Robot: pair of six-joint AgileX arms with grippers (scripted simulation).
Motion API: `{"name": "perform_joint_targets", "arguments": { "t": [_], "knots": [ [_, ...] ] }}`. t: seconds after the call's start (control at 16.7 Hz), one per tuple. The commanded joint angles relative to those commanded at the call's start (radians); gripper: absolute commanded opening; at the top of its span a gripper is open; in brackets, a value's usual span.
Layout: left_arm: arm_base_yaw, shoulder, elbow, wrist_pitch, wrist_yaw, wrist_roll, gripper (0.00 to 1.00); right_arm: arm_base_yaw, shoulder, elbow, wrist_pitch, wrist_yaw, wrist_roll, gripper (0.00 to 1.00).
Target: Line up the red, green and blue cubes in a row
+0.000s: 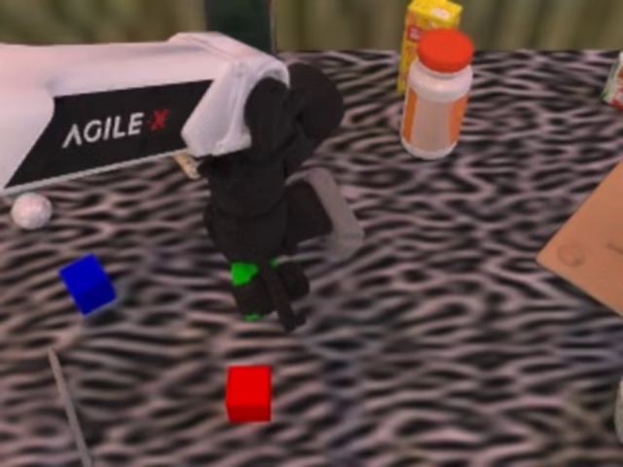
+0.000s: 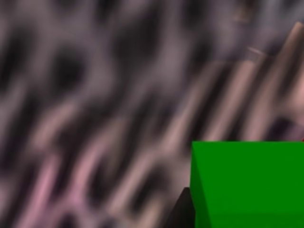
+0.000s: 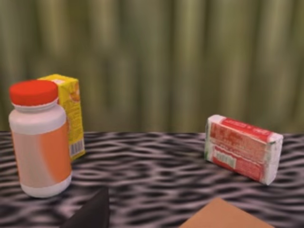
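Note:
My left gripper hangs over the middle of the table, shut on the green cube. In the left wrist view that cube fills the near corner beside one dark finger. On the patterned cloth, nearer the front edge, sits the red cube, just in front of the held green one. The blue cube lies apart at the left. My right gripper is outside the top view; in its own wrist view it stands open and holds nothing, with one dark finger showing.
An orange-capped bottle and a yellow carton stand at the back. A brown board lies at the right edge, and a red and white pack sits at the back right. A white ball and a thin rod are at the left.

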Motion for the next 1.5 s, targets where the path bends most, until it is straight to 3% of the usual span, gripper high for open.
{"name": "perform_joint_targets", "arguments": {
  "t": [0.18, 0.36, 0.72, 1.08, 1.38, 1.5],
  "knots": [
    [-0.156, -0.014, 0.008, -0.021, 0.000, 0.072, 0.00, 0.000, 0.000, 0.000, 0.000, 0.000, 0.000, 1.00],
    [-0.236, -0.029, 0.010, -0.031, -0.001, 0.117, 0.00, 0.000, 0.000, 0.000, 0.000, 0.000, 0.000, 1.00],
    [-0.238, -0.020, -0.003, -0.012, -0.001, 0.120, 0.00, 0.000, 0.000, 0.000, 0.000, 0.000, 0.000, 1.00],
    [-0.239, 0.058, -0.116, 0.189, 0.000, 0.121, 0.00, 0.000, 0.000, 0.000, 0.000, 0.000, 0.000, 1.00],
    [-0.241, 0.072, -0.134, 0.215, 0.000, 0.122, 0.00, 0.000, 0.000, 0.000, 0.000, 0.000, 0.000, 1.00],
    [-0.241, 0.072, -0.134, 0.215, 0.000, 0.122, 0.15, 0.000, 0.000, 0.000, 0.000, 0.000, 0.000, 1.00]
  ]
}}
